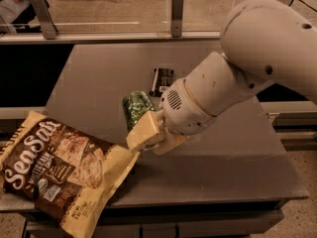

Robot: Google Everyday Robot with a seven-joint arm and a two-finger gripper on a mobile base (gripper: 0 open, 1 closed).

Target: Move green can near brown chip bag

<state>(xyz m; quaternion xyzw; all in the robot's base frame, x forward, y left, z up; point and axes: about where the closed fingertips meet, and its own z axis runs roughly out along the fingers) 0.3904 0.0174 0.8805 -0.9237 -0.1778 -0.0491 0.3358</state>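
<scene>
Green on grey: the green can [137, 108] sits in my gripper's hold
I see the gripper [141, 129] closed on the tilted can over the grey table [94, 73], near the upper right corner of the brown chip bag [64, 170] at front left; a dark snack bar [162, 81] lies behind, apart from both
</scene>
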